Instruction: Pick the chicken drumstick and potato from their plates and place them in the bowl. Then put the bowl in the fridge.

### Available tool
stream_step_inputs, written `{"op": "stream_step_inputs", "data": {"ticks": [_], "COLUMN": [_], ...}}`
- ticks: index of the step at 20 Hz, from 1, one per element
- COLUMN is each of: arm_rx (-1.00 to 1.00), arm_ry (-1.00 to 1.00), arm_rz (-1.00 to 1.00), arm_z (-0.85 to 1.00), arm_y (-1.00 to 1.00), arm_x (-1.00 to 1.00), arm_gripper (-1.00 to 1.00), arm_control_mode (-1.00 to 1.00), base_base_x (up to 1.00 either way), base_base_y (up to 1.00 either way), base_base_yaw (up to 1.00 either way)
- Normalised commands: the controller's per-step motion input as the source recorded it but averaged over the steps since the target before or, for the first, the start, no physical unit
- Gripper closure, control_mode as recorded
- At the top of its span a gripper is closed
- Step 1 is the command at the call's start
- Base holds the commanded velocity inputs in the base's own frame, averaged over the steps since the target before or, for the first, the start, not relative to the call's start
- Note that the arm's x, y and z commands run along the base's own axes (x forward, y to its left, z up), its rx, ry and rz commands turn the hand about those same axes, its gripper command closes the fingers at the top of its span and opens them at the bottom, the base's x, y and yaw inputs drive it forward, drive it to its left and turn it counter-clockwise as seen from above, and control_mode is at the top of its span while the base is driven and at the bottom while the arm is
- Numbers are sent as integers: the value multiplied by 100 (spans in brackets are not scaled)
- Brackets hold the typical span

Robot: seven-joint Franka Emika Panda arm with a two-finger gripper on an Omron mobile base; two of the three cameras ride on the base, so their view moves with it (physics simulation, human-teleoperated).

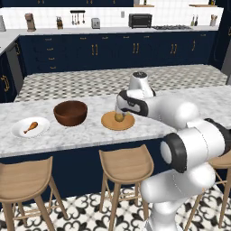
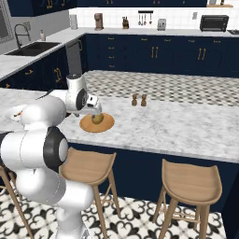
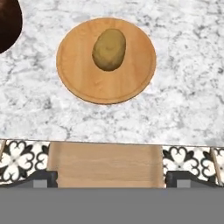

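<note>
Hand view shows wide-open jaws above the potato (image 3: 109, 49) on its wooden plate (image 3: 78, 78); bowl (image 1: 70, 113) empty, nothing moved.

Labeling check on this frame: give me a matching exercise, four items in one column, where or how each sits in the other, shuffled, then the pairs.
Column 1:
1. potato
2. chicken drumstick
3. bowl
4. gripper

Column 2:
A. on the white plate
B. open, above the counter's edge
C. on the wooden plate
D. empty, between the two plates

Pairs: 1-C, 2-A, 3-D, 4-B
</note>
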Motion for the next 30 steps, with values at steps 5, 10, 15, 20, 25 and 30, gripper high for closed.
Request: {"op": "stream_step_inputs", "data": {"ticks": [5, 10, 15, 20, 25, 30], "arm_rx": [0, 0, 0, 0, 0, 0], "arm_ry": [10, 20, 11, 9, 5, 4], "arm_rz": [-9, -4, -5, -4, -3, -2], "arm_z": [-25, -7, -45, -47, -36, -19], "arm_y": [0, 1, 2, 0, 1, 0], "arm_x": [93, 88, 50, 38, 36, 34], "arm_gripper": [-100, -100, -100, -100, -100, -100], "arm_control_mode": [-100, -100, -100, -100, -100, -100], "base_base_x": [0, 0, 0, 0, 0, 0], "base_base_y": [0, 0, 0, 0, 0, 0], "base_base_yaw": [0, 0, 0, 0, 0, 0]}}
